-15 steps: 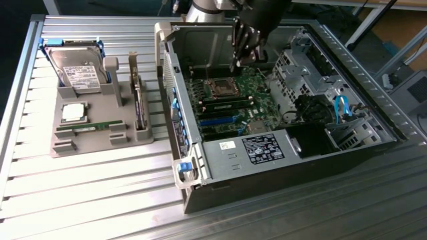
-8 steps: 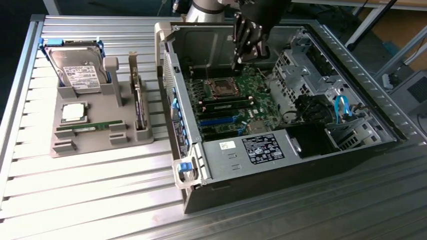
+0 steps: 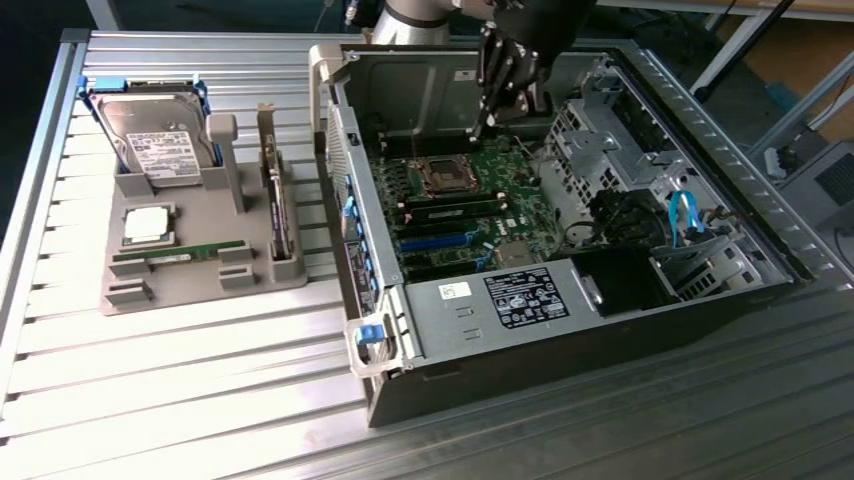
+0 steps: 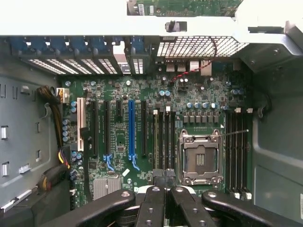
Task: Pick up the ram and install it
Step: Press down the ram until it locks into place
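The ram point(image 3: 180, 255), a slim green stick, lies flat in a slot of the grey parts tray point(image 3: 200, 290) at the exterior view's left, outside the computer case. My gripper point(image 3: 489, 125) hangs inside the open case point(image 3: 561, 300), above the motherboard point(image 3: 467, 200) near the processor socket point(image 3: 443, 176), far from the ram. In the wrist view my gripper point(image 4: 163, 182) is shut, its black fingers point(image 4: 154, 198) pressed together with nothing showing between them. They hover over the long memory slots point(image 4: 163, 139) beside the empty socket point(image 4: 200, 158).
The tray also holds a hard drive point(image 3: 158, 145), a silver processor chip point(image 3: 147, 224) and an upright dark expansion card point(image 3: 278, 210). Case walls, a drive cage point(image 3: 587, 150), the power supply point(image 3: 534, 297) and blue cables point(image 3: 687, 215) crowd the motherboard.
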Motion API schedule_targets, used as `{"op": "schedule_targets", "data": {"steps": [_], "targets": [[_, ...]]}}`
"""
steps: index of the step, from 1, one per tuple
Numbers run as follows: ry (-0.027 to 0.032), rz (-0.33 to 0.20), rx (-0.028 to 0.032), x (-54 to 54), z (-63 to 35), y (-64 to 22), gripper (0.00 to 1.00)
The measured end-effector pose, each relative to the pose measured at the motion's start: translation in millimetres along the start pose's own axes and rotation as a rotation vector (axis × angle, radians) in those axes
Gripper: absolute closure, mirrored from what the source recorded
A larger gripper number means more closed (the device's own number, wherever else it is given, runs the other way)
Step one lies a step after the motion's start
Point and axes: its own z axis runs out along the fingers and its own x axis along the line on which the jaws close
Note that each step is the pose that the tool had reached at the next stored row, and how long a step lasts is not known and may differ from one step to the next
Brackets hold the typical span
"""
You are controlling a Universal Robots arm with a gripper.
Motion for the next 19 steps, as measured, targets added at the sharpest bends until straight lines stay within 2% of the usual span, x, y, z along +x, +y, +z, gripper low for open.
{"op": "schedule_targets", "data": {"steps": [3,5,19], "targets": [[0.0,-0.001,0.0,0.0,-0.2,-8.4,0.9],[0.0,-0.001,0.0,0.0,-0.3,-10.8,0.9],[0.0,-0.001,0.0,-0.1,-0.3,-11.2,0.9]]}}
